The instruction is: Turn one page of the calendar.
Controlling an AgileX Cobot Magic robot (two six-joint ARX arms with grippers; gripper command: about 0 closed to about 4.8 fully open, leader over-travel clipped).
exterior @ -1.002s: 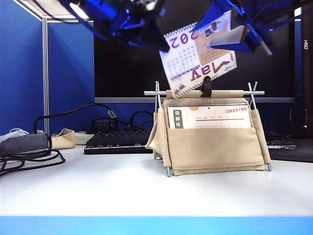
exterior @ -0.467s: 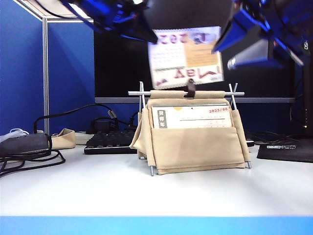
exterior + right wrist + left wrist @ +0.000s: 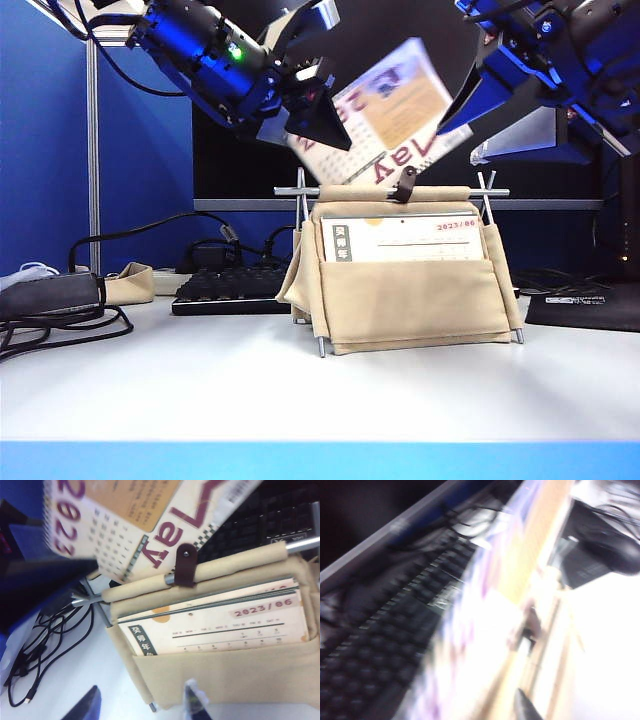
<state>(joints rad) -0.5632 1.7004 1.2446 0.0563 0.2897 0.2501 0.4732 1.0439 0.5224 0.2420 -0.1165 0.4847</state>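
Your workspace is a white table [image 3: 200,390] backed by blue partition walls, with a black monitor [image 3: 250,170] behind and a black keyboard [image 3: 235,290] at the rear left. On the table, right of centre, you have the calendar [image 3: 410,290]: a beige canvas pouch on a thin silver rod frame, holding white sheets with "2023/06" facing front. A small brown leather strap [image 3: 186,564] loops over the top rod.

The page [image 3: 385,115] stands lifted above that rod, tilted and blurred, its reverse toward you with large red letters upside down; in the right wrist view [image 3: 125,525] you can read "2023" and part of "May".

Your left gripper [image 3: 305,100] sits high at the page's left edge. Its dark fingers [image 3: 325,120] are spread apart, the lower one overlapping the page's lower left corner; you cannot tell whether it touches the sheet. The left wrist view is too blurred to help.

Your right gripper [image 3: 535,125] hangs at the upper right, just beside the page's right edge, jaws parted and holding nothing.
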